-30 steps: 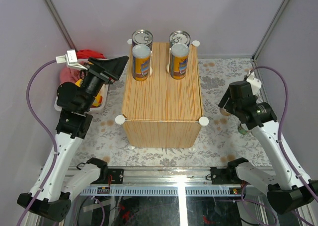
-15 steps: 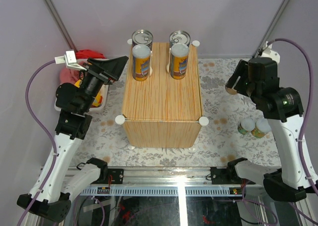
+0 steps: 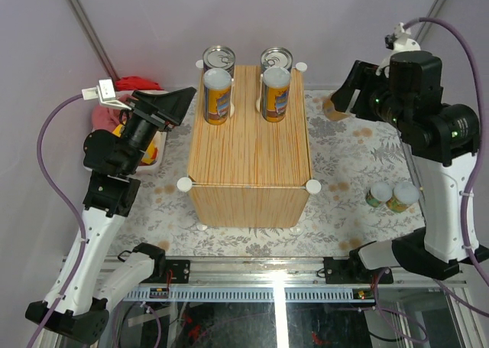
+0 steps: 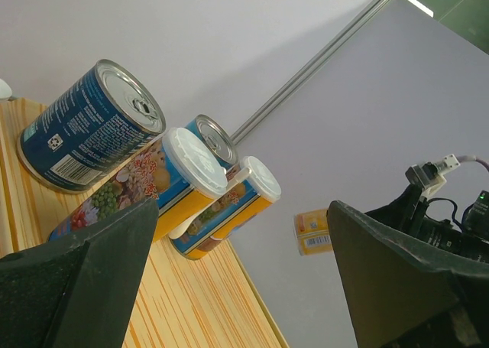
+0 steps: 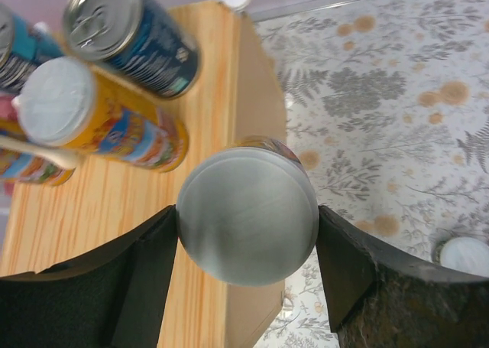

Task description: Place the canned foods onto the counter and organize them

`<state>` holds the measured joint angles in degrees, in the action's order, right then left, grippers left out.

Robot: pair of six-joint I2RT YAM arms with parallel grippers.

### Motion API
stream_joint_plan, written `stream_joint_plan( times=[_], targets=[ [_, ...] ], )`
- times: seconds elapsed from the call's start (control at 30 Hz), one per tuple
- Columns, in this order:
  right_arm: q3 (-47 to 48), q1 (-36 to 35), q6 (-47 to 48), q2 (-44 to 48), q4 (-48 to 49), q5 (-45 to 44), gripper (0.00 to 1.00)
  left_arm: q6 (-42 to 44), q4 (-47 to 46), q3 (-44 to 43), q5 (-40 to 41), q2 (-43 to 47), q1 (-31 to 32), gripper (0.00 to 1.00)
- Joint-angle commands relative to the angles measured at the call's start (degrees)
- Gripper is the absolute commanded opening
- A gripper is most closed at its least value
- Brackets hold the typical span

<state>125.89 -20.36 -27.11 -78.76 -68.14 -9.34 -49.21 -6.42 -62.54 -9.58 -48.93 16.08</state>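
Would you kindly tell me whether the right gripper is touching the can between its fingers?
Touching. The right wrist view shows the right gripper pressed against both sides of the can.

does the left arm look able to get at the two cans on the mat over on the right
Probably not: the counter stands between the left gripper and those two cans, which sit beside the right arm.

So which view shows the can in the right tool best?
Right wrist: the can appears large and end-on, clamped between both fingers. Top external shows only an orange sliver of the can; left wrist shows the can small and distant.
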Motion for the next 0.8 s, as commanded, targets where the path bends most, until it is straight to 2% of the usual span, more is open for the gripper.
stream_joint_plan(
  times=[0.0, 0.2, 0.5, 0.77],
  targets=[
    [7.2, -6.6, 3.6, -2.9, 0.0, 2.7, 0.00, 1.0, -0.6, -0.4, -0.1, 0.7, 0.3, 0.92],
    [11.9, -15.2, 3.6, -7.1, -1.7, 1.4, 0.00, 1.1, -0.1, -0.3, -0.1, 0.8, 0.3, 0.92],
    [13.9, -31.4, 3.0, -12.8, -0.7, -3.7, 0.00, 1.0, 0.2, 0.3, 0.4, 1.1, 0.2, 0.92],
    [19.7, -37.4, 3.7, -20.9, 1.3, -4.7, 0.00, 1.5, 0.9, 0.3, 0.8, 1.8, 0.1, 0.92]
  ],
)
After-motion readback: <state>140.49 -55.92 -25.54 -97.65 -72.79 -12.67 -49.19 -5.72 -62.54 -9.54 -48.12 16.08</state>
